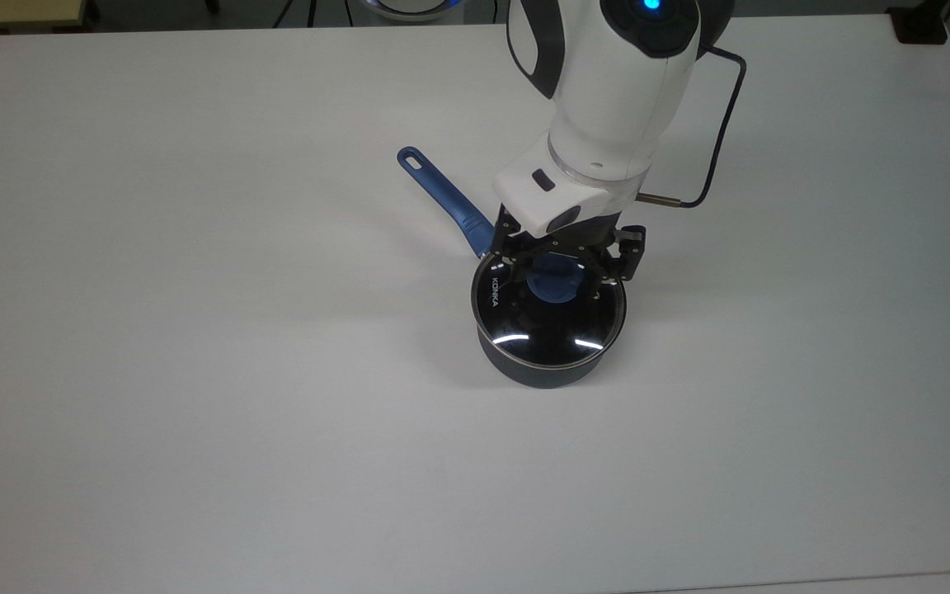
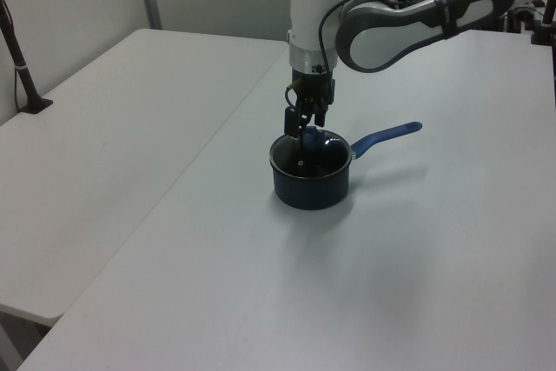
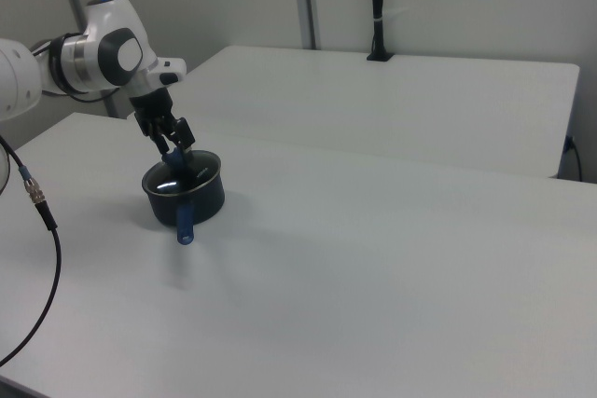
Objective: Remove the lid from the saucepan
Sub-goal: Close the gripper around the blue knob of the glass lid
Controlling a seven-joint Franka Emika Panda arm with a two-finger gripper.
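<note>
Round clear glass lid (image 1: 547,318) with steel rim, seated on the small dark saucepan (image 1: 537,370) mid-tabletop (image 1: 195,330): rigid, probably slippery and fragile, best grasped by its blue central knob (image 1: 553,280), which the fingers (image 1: 511,290) flank, apart.

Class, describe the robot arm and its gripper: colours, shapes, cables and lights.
The arm has smooth, rounded white shells with dark grey joint sections and a blue light on top. A white wrist block carries dark buttons. The gripper is black, built of open metal linkages. A thin dark cable loops from the wrist, ending in a metal plug.
</note>
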